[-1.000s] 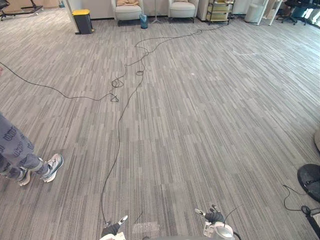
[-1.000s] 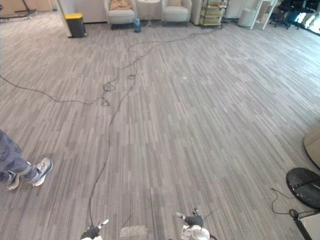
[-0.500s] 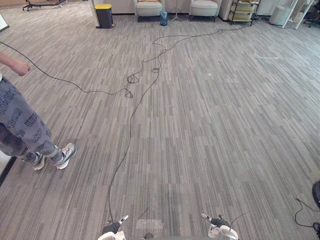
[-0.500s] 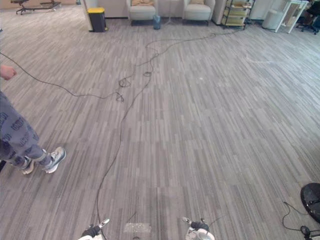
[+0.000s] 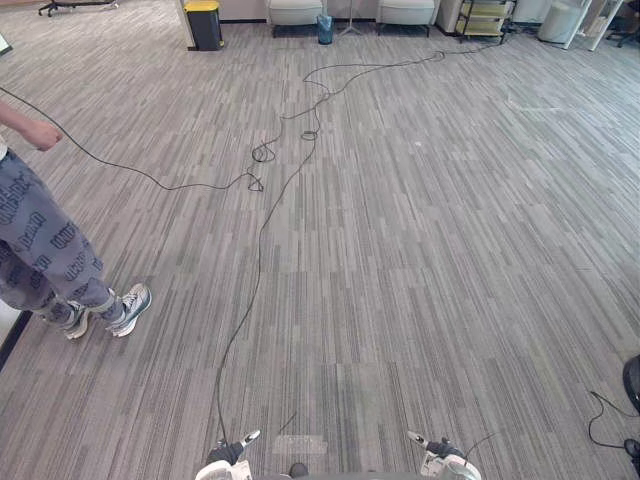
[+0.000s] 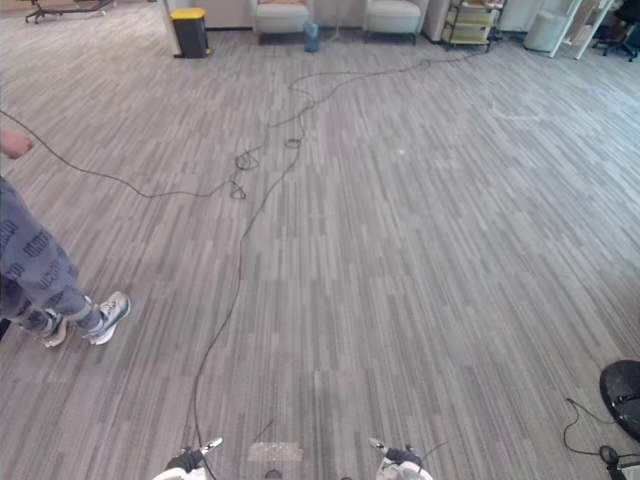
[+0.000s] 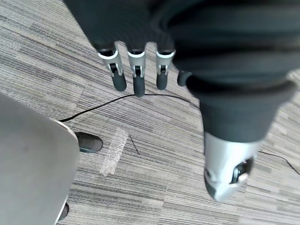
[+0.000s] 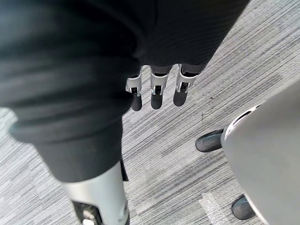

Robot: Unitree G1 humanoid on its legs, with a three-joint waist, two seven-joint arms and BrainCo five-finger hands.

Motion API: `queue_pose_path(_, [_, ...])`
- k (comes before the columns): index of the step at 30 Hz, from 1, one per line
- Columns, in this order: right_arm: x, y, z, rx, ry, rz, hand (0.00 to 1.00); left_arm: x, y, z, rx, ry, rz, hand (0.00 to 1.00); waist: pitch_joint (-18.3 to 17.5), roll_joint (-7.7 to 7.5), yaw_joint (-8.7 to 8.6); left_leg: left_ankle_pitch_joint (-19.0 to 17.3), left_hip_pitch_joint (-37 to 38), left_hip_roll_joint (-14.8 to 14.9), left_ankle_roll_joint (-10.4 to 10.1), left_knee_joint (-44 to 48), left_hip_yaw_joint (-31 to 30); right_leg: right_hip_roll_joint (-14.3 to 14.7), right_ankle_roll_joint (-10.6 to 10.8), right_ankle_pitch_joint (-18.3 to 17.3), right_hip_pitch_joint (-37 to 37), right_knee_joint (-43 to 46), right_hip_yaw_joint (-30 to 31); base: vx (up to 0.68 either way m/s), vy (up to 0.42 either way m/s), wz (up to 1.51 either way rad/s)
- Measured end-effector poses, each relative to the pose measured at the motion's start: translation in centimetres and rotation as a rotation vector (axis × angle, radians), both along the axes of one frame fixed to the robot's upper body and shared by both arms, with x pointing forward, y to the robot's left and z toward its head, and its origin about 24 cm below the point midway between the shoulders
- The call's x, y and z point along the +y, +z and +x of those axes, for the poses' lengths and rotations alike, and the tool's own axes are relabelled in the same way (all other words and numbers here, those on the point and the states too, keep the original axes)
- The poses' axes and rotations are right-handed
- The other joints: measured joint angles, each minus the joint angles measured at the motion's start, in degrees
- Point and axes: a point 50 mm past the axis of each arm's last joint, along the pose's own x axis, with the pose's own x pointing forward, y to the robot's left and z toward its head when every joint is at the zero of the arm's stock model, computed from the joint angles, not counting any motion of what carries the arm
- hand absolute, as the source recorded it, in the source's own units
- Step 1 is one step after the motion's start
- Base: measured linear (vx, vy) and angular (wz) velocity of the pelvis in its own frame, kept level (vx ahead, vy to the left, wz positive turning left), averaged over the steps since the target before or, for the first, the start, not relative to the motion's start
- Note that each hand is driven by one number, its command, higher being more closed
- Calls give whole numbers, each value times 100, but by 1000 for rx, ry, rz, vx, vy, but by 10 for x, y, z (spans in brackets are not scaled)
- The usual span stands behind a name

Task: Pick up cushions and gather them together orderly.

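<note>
Left eye view. Open stretch of grey striped carpet (image 5: 420, 260). Left hand (image 5: 228, 456) and right hand (image 5: 437, 453) low at the near edge, well apart, touching nothing. Person (image 5: 55, 265) standing off to the left. Far across the room: bin (image 5: 205, 20) with a yellow lid, two pale armchairs (image 5: 296, 10).

Right eye view. Same floor. Armchairs at the far wall look the likeliest place for cushions. Too small to tell whether one lies on a seat. Dark round base (image 6: 622, 392) near the right edge.

Left wrist view. Straight, relaxed fingers (image 7: 136, 84) hanging over the carpet, holding nothing. Strip of tape (image 7: 114, 152) on the floor below.

Right wrist view. Same here: fingers (image 8: 157, 93) loose and straight, empty.

Handling, as a guess. Cushions likely light, soft and yielding, not fragile, with fabric that grips well enough. Best taken at opposite edges with both hands, or pinched at a corner. Squeeze deep enough to catch filling, not just cover. Stack flat, edges lined up. Long walk needed first.
</note>
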Motion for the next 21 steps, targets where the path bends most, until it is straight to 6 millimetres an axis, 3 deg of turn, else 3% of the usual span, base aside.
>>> queue_pose_path(6, [-1,0,0,-2,-3,-3,0,-1,1,5,-11,-21,2,0,134,9,-10,0,-25,8,0,0,-5,5,-2,-6,-23,11,-11,-4,-5,0])
queue_pose_path(9, [-1,1,2,-15,-4,-6,0,0,2,9,-24,-18,4,0,161,25,-9,-3,-225,26,-4,10,-7,-22,-17,-253,-433,505,-26,1,-15,2])
queue_pose_path(11, [-2,2,2,-28,-19,-5,0,3,4,12,-44,12,7,0,256,-24,-1,-196,-377,20,-73,243,-8,-95,-41,-559,-661,987,-37,66,-28,8])
queue_pose_path(14, [1,5,5,-67,-26,-6,0,8,8,18,-86,56,14,0,376,-82,24,-933,-1020,139,-112,1925,150,-166,-94,-865,-693,1343,-61,67,-48,12])
queue_pose_path(15, [1,6,6,-77,-27,-10,0,9,10,21,-104,66,15,0,412,-69,8,-1151,-1490,297,-110,3028,351,-163,-111,-976,-646,1445,-165,85,-70,35])
queue_pose_path(17, [2,7,7,-94,-14,-15,0,8,15,28,-149,91,9,0,481,-61,44,-1137,-2203,644,-198,4700,615,-144,-209,-1134,-383,1441,-287,136,-41,30])
queue_pose_path(19, [0,8,8,-96,4,-23,0,8,17,31,-171,90,4,0,462,-20,101,-1422,-2400,915,-185,4897,872,-132,-253,-1275,-213,1402,-304,203,29,8])
queue_pose_path(21, [0,9,11,-103,6,-25,0,6,17,32,-178,94,-7,0,457,-6,117,-1441,-2548,1049,-181,4424,1052,-180,-235,-1317,-90,1290,-297,225,64,-2])
